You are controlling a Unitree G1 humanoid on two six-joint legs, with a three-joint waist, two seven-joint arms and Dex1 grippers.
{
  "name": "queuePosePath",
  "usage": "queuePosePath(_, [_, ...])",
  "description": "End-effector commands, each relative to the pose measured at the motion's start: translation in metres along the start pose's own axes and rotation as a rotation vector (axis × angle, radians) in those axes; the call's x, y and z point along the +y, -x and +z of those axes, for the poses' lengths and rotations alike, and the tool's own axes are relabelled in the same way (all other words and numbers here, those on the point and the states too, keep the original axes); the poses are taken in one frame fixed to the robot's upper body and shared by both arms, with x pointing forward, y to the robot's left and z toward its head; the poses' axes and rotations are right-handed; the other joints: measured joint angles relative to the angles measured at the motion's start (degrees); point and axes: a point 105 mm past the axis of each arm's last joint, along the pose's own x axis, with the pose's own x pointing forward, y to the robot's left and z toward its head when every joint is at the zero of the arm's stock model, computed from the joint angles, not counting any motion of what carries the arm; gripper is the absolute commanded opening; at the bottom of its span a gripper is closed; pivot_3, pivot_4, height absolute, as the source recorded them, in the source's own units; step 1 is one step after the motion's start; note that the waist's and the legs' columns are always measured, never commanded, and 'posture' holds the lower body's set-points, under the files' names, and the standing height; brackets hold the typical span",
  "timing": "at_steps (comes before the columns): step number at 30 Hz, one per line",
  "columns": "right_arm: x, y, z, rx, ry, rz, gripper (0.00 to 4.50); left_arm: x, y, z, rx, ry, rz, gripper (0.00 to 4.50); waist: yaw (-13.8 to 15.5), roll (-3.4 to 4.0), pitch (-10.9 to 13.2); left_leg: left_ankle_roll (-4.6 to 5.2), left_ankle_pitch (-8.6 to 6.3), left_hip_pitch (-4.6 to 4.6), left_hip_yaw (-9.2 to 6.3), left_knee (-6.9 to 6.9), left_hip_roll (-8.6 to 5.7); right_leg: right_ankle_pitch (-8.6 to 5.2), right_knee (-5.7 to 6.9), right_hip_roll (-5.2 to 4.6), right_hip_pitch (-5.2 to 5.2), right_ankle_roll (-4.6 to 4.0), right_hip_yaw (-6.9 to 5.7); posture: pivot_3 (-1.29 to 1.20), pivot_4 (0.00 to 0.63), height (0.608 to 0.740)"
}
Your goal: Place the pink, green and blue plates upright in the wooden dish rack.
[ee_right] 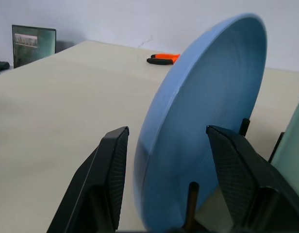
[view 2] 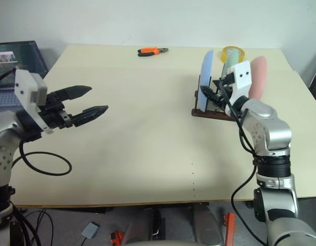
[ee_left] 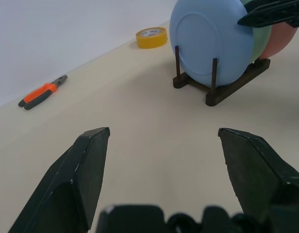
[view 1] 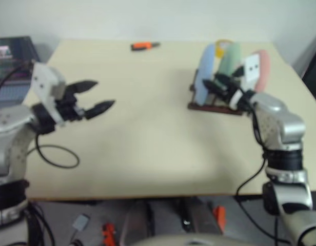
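Plates stand upright in the wooden dish rack (view 2: pixel 212 111) at the far right part of the bench (view 2: pixel 147 133): in the head view the blue plate (view 2: pixel 206 79) is the leftmost, the green plate (view 2: pixel 229 64) is in the middle and the pink plate (view 2: pixel 258 77) is on the right. The right gripper (view 2: pixel 212 92) is at the rack, its fingers apart around the lower edge of the blue plate, not pressing it. The left gripper (view 2: pixel 89 101) hangs over the left side of the bench, well apart from the rack, with fingers spread and holding nothing. Orange pliers (view 2: pixel 152 50) lie at the far edge, and a yellow tape roll (view 2: pixel 233 52) is behind the plates.

In the left wrist view the blue plate leans between thin pegs, and the two fingers (ee_left: pixel 76 179) are wide apart.

In the right wrist view the blue plate rises between the released fingers (ee_right: pixel 108 174).
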Motion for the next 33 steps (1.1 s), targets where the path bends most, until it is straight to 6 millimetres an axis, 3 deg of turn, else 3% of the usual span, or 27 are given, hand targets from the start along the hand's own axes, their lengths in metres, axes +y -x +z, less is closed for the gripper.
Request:
queuePosePath(1, [0.01, 0.01, 0.038, -0.074, 0.129, 0.068, 2.79, 0.007, 0.006, 0.01, -0.023, -0.05, 0.027, 3.96, 0.0, 0.0, 0.0, 0.0, 0.0, 0.0, 0.0, -0.01, 0.0, 0.0, 0.0, 0.0, 0.0, 0.0, 0.0, 0.0, 0.15, 0.74])
queuePosePath(8, [0.011, 0.048, 0.074, -0.049, 0.255, 0.209, 2.79, 0.011, 0.014, 0.009, -0.002, -0.066, 0.036, 3.96, 0.26, 0.0, 0.02, 0.0, 0.0, 0.0, -0.01, -0.04, 0.02, -0.02, -0.06, -0.05, 0.0, -0.03, 0.0, 0.0, 0.15, 0.74])
queuePosePath(12, [-0.025, 0.079, 0.074, 0.039, 0.308, 0.191, 2.79, 0.012, 0.021, 0.008, 0.029, -0.082, 0.029, 3.96, 0.75, -0.01, 0.02, 0.0, 0.0, 0.01, 0.0, -0.23, 0.05, -0.14, -0.42, -0.08, 0.05, -0.25, -0.02, 0.0, 0.15, 0.74])
queuePosePath(13, [-0.034, 0.086, 0.069, 0.07, 0.306, 0.18, 2.79, 0.013, 0.024, 0.007, 0.036, -0.086, 0.026, 3.96, 0.84, -0.01, 0.01, 0.0, 0.0, 0.0, 0.0, -0.26, 0.05, -0.13, -0.5, -0.08, 0.07, -0.25, -0.04, 0.0, 0.15, 0.74])
queuePosePath(16, [-0.09, 0.14, 0.032, 0.245, 0.232, 0.134, 2.79, 0.014, 0.035, 0.005, 0.084, -0.103, 0.021, 3.96, 1.15, -0.13, -0.06, 0.03, -0.02, 0.02, 0.06, -0.46, -0.04, -0.13, -0.79, -0.13, 0.16, -0.25, -0.04, 0.0, 0.15, 0.74])
queuePosePath(19, [-0.123, 0.173, 0.013, 0.323, 0.195, 0.047, 2.79, 0.016, 0.047, 0.002, 0.127, -0.104, 0.02, 3.96, 1.14, -0.02, 0.01, 0.18, -0.11, 0.01, 0.2, -0.5, -0.22, -0.09, -0.79, -0.2, 0.14, -0.37, -0.02, 0.0, 0.15, 0.74])
queuePosePath(25, [-0.15, 0.203, -0.006, 0.358, 0.178, -0.043, 2.79, 0.025, 0.07, -0.002, 0.187, -0.1, 0.06, 3.96, 0.12, 0.14, 0.1, 0.19, -0.12, 0.27, 0.27, -0.52, 0.0, -0.21, -0.59, -0.14, 0.15, -0.19, 0.03, 0.0, 0.15, 0.74])
queuePosePath(33, [-0.155, 0.202, -0.022, 0.359, 0.129, -0.031, 2.79, 0.019, 0.083, -0.001, 0.226, -0.102, 0.07, 3.96, -0.44, 0.23, 0.15, 0.17, -0.11, 0.48, 0.41, -0.53, 0.02, -0.15, -0.54, -0.12, 0.23, -0.31, 0.14, 0.0, 0.15, 0.74])
